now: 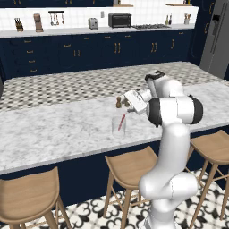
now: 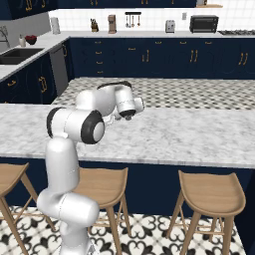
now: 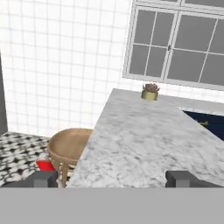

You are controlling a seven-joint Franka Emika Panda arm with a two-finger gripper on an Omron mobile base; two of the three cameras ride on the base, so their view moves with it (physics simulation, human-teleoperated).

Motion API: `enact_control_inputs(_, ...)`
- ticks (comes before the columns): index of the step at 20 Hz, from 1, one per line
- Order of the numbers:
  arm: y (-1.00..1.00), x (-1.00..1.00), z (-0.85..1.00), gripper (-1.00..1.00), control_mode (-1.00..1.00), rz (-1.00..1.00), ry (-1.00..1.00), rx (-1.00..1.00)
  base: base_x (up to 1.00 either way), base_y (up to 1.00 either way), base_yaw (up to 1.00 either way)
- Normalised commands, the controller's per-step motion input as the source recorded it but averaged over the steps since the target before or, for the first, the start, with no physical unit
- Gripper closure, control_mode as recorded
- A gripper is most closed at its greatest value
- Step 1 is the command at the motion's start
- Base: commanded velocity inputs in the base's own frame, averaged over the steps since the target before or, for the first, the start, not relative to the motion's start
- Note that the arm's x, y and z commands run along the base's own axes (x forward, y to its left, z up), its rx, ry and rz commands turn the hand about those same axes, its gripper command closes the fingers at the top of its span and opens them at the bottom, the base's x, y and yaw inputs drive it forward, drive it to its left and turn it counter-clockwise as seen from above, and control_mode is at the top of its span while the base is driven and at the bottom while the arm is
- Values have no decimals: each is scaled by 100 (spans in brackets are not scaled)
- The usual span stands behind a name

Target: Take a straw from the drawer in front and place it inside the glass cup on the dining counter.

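Below and just left of my gripper [image 1: 125, 103], on the dining counter [image 1: 58, 129], stands the glass cup [image 1: 119, 126], upright, with the red-pink straw [image 1: 121, 122] leaning inside it, its top end against the rim. My jaws are spread wide and grasp nothing; in the hand view my two dark fingertips [image 3: 43, 178] sit far apart at the lower corners with bare marble between them. The straw is free of me, and the cup is near my fingers but not touching them.

Just beyond my jaws, a small brown wooden shaker [image 1: 118, 103] stands on the marble. Ahead of my fingers, at the far end of the counter in the hand view, sits a small potted succulent [image 3: 150, 91] in a yellow pot, under a grey-paned window [image 3: 179, 41]. To the left of my fingertips, off the counter's edge, a tan wooden stool [image 3: 68, 146] shows, with something red beside it that I cannot make out.

Beneath me, more wooden stools [image 1: 132, 166] line the navy base. Far behind my jaws, the back worktop carries a toaster [image 1: 92, 23], a toaster oven [image 1: 120, 20] and a knife block [image 1: 18, 24]. I can read no brand, label or writing on anything.
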Motion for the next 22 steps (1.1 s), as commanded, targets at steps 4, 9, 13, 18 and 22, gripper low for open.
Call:
enact_control_inputs(4, -6, -46, 48, -100, -100, -7, -23, -33, 0, 0, 0)
enact_control_inputs(9, 11, -99, 32, -100, -100, -4, -46, -48, 0, 0, 0)
enact_control_inputs(13, 25, -100, 22, -100, -100, -6, -41, -48, 0, 0, 0)
enact_control_inputs(18, 23, -98, 20, -100, -100, -12, -5, -26, 0, 0, 0)
enact_control_inputs(22, 29, -67, 20, -100, -100, -20, 1, -17, 0, 0, 0)
